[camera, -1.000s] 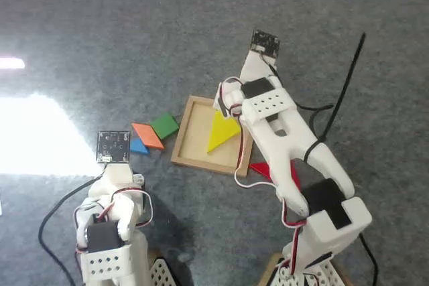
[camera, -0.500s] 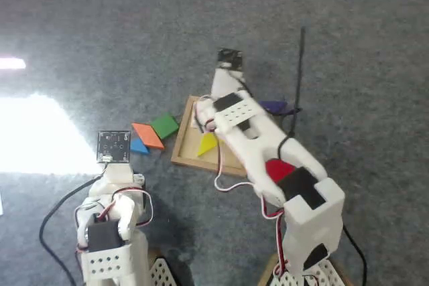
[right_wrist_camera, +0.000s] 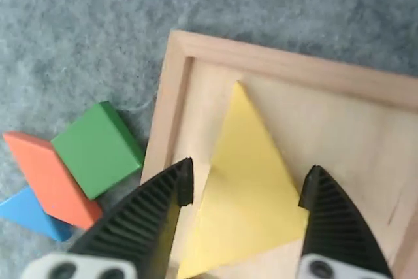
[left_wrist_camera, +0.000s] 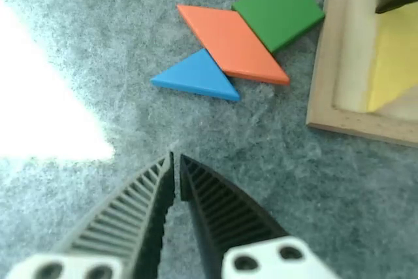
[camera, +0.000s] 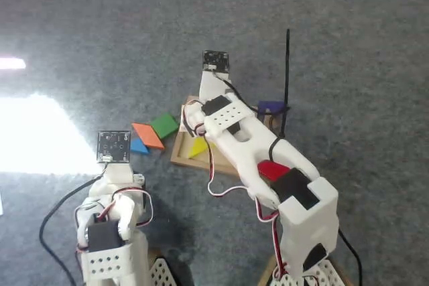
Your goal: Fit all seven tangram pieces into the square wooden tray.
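One yellow triangle (right_wrist_camera: pixel 247 184) between (wide) jaws

Going by the high view with the square wooden tray (camera: pixel 179 147) as the dial centre: the yellow triangle piece (camera: pixel 198 147) lies inside it, over toward the 8 o'clock corner. Outside at 9 o'clock sits the green square piece (camera: pixel 164 125), just beside the rim. The orange parallelogram piece (camera: pixel 147 135) touches it at its 8 o'clock, and the blue triangle piece (camera: pixel 138 145) touches that one, farthest out. The purple piece (camera: pixel 271 106) is at 2 o'clock and the red piece (camera: pixel 271 169) at 4 o'clock, partly under an arm. The right gripper (right_wrist_camera: pixel 248 184) hangs over the tray, straddling the yellow triangle. The left gripper (left_wrist_camera: pixel 176 159) is out at 8 o'clock, behind the blue triangle.
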